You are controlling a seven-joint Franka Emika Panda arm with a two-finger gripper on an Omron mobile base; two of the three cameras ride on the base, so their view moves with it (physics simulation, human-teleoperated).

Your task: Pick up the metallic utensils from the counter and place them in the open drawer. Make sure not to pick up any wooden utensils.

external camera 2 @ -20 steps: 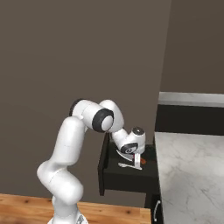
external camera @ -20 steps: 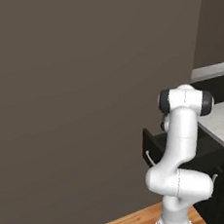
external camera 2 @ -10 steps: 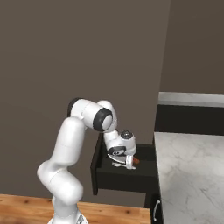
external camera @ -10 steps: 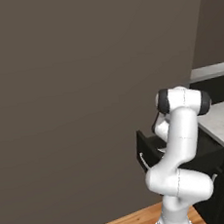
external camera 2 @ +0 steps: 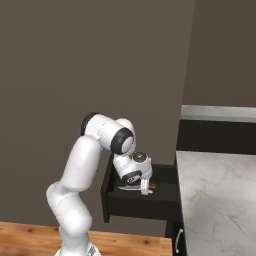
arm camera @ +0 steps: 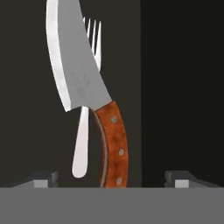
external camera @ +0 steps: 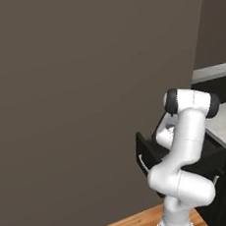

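In the open drawer (external camera 2: pixel 142 202), knife (arm camera: pixel 81 83) and fork (arm camera: pixel 87 109) lengthwise, side by side.

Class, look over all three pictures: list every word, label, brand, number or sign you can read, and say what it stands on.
None: no readable text in any view. The silvery knife blade, its orange-brown riveted handle, the slim silvery fork, the black open drawer and the pale marbled counter all bear no lettering.
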